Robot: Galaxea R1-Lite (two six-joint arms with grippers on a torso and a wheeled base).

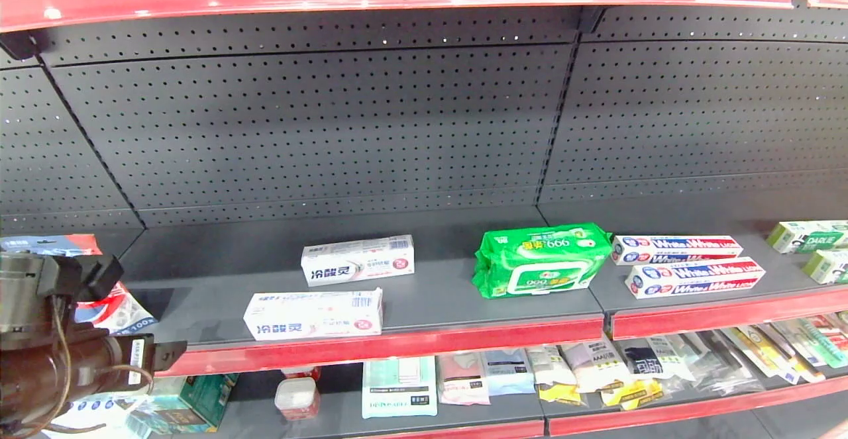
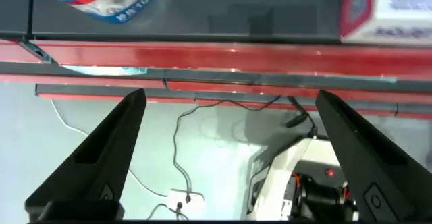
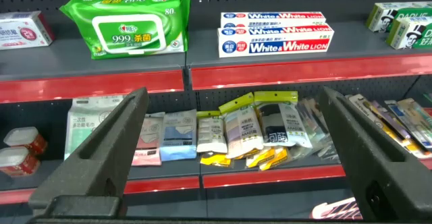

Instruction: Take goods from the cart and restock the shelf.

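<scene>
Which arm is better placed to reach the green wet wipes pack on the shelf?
Probably the right. The right gripper, open, faces the green wet wipes pack. The left gripper, also open, sits at the far left end of the shelf, away from it.

A white toothpaste box (image 1: 313,314) lies flat on the grey shelf (image 1: 437,293).

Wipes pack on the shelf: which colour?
The wipes pack is green, white flap; best in right wrist view.
</scene>
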